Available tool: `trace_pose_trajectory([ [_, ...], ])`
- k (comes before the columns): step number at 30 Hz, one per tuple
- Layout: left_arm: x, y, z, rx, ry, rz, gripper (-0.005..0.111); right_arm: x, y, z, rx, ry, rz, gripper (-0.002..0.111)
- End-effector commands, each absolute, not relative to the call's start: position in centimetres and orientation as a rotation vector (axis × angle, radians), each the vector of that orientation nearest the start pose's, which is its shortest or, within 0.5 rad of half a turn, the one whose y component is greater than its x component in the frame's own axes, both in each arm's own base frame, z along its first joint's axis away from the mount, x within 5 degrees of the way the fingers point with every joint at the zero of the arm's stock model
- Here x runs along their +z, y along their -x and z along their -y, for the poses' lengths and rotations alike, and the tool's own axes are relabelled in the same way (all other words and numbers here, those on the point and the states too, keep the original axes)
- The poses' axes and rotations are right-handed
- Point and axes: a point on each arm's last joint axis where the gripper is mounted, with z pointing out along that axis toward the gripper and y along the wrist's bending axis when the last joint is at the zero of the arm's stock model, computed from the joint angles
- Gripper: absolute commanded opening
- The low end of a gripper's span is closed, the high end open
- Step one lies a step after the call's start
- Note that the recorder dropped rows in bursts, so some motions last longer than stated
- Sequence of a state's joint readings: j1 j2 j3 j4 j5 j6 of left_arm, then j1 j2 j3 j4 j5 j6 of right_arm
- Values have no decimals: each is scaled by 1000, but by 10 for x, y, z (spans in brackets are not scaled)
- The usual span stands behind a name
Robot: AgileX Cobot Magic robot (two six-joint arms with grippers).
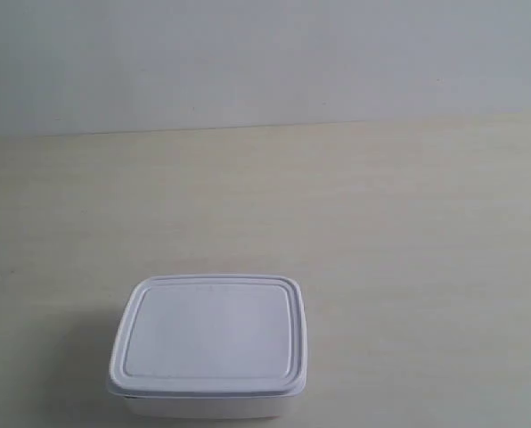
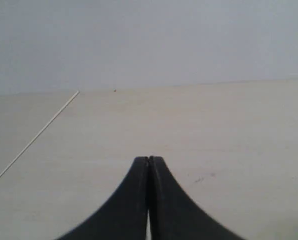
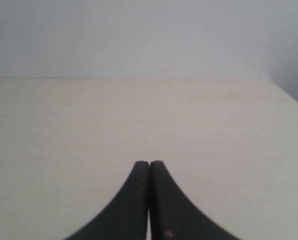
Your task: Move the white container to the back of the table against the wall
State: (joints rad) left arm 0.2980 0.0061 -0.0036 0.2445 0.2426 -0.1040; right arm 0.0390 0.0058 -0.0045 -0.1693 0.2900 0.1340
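The white container, a small rectangular box with rounded corners and a rimmed lid, stands on the pale wood-grain table at the front of the exterior view, left of centre. The grey-white wall rises behind the table's far edge. No arm shows in the exterior view. My left gripper is shut with nothing between its black fingers, above bare table. My right gripper is likewise shut and empty over bare table. The container appears in neither wrist view.
A thin straight seam line crosses the table in the left wrist view. A few dark specks mark the surface near the left gripper. The table's side edge shows in the right wrist view.
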Motion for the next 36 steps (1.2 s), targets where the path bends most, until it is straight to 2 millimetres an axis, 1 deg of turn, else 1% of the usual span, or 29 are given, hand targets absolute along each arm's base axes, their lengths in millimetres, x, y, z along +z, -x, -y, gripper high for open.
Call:
trace_pose_trajectory([
  [1,201,-53,-19,255,256,-1607,0,188,-55,4,-122,88,-1759,0],
  [4,201,-53,-19,163,348,-1582,0,188,-55,4,-116,83,-1760,0],
  [9,207,-54,-18,138,340,-1514,0,188,-55,4,-116,83,-1760,0],
  [14,214,-54,-16,-118,521,-1375,0,191,-55,4,-156,125,-1725,0],
  [15,214,-54,-16,-147,546,-1366,0,193,-56,4,-152,128,-1699,0],
  [17,214,-54,-16,-149,548,-1366,0,199,-56,2,-135,133,-1633,0],
  [20,214,-54,-16,-149,548,-1366,0,207,-56,-1,11,26,-1546,0],
  [22,215,-54,-16,-150,547,-1363,0,211,-56,-2,162,-104,-1511,0],
  [25,217,-54,-15,-158,533,-1336,0,216,-56,-2,333,-251,-1445,0],
  [29,221,-53,-14,-229,563,-1283,0,225,-54,0,469,-361,-1315,0],
  [32,224,-53,-14,-277,580,-1246,0,225,-54,1,583,-468,-1291,0],
  [36,226,-52,-13,-335,603,-1206,0,224,-54,1,641,-518,-1289,0],
])
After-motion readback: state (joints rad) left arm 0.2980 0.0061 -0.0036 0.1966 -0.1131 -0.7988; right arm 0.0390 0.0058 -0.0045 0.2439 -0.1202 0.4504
